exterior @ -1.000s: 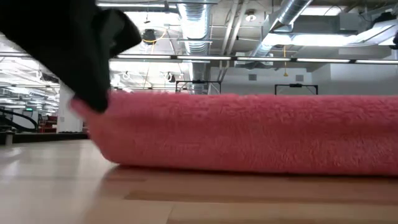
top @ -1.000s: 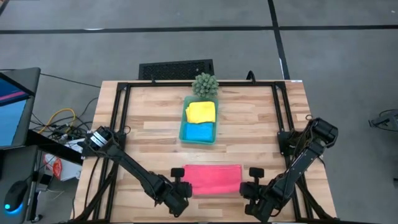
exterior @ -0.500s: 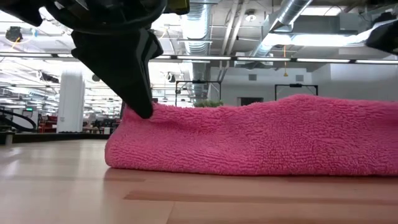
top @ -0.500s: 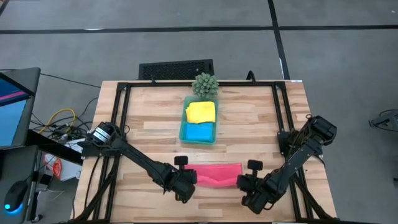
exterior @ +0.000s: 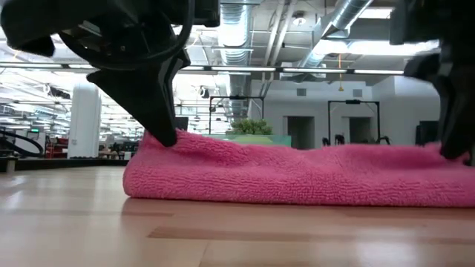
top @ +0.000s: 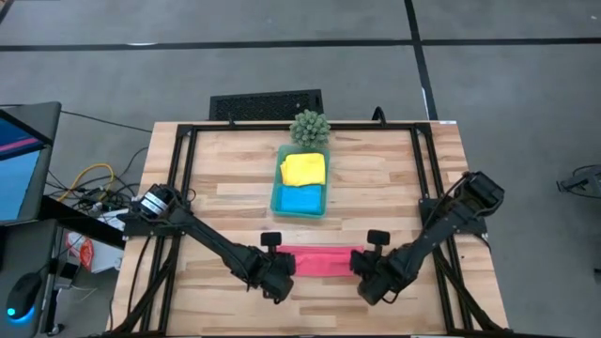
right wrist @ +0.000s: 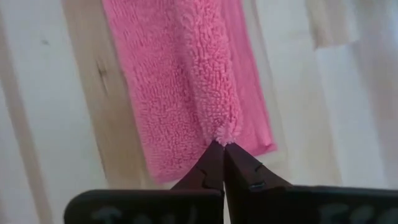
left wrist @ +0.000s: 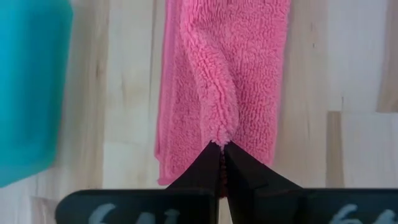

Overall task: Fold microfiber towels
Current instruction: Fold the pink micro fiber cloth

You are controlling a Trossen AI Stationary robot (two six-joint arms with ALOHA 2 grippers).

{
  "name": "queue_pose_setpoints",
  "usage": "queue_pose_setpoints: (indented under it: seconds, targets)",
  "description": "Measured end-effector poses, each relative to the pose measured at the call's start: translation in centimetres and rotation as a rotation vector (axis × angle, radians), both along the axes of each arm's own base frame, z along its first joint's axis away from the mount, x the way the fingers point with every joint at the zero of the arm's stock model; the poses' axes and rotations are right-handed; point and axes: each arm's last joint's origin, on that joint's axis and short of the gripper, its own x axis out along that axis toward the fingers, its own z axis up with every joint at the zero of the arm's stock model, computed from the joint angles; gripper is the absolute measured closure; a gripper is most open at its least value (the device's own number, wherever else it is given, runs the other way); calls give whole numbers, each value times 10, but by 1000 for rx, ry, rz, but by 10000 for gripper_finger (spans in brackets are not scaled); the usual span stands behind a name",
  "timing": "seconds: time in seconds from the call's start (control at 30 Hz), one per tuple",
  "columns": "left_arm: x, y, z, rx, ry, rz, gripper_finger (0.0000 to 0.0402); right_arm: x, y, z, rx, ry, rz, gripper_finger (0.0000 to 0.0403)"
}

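Pink towel (top: 322, 261) lies as a narrow strip just in front of teal tray (top: 300, 201), which holds yellow towel (top: 303, 169) & blue towel (top: 301, 198). L gripper (top: 285, 268) pinches strip's left end, R gripper (top: 358, 268) its right end; both clamped tight on fabric.

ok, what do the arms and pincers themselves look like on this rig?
Both arms are dark, near black, built from slim links with bulkier rounded joint housings. Each ends in a two-finger pincer: left pincer, right pincer. The fingers are matte black wedges tapering to a narrow tip. Pale, blurred markings run along the black bar at each wrist. Some loose cabling shows on the arms.
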Motion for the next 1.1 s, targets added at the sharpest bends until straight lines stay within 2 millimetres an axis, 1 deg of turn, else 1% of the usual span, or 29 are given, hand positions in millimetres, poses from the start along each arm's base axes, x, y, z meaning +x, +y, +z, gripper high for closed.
queue_pose_setpoints:
  seconds: [0.13, 0.33, 0.53, 0.77, 0.9, 1.1]
  targets:
    - [0, 9, -10, -3, -3, 42, 401, -3, -8, -14, 31, 30, -19, 383]
    - [-3, 14, -24, -39, 0, 59, 401, -4, -14, -21, 20, 29, -43, 386]
    - [-3, 15, -25, -31, -12, 81, 401, 0, -17, -21, 25, 20, -46, 378]
    - [-4, 16, -25, -17, -34, 132, 400, 6, -24, -21, 27, 17, -77, 358]
    - [-4, 16, -23, -26, -45, 155, 378, 8, -27, -21, 27, 16, -87, 335]
    - [-6, 21, -8, -49, -77, 187, 311, 7, -27, -17, 32, 0, -85, 291]
